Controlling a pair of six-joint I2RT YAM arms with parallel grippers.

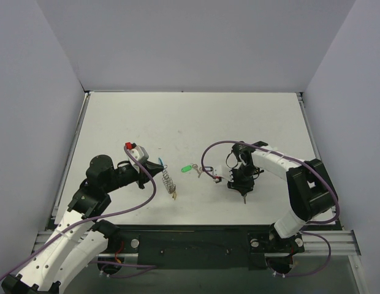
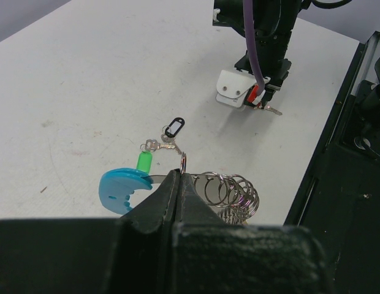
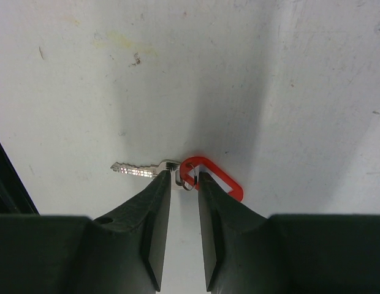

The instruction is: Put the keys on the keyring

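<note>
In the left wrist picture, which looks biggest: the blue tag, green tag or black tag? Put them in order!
1. blue tag, clearly largest, though also nearest the camera.
2-3. green tag and black tag look about alike; green is partly hidden, so no ranking.

The white tabletop (image 1: 190, 122) shows faint scuffs and a few dark specks. Two keys lie flat on it near the middle, their metal parts close together between the tags: the green-tagged key (image 2: 144, 161) and the black-tagged key (image 2: 173, 128). The keyring (image 2: 230, 193) is held high and the red-tagged key (image 3: 141, 169) sits low over the surface. It is unclear whether the red-tagged key touches it.
</note>
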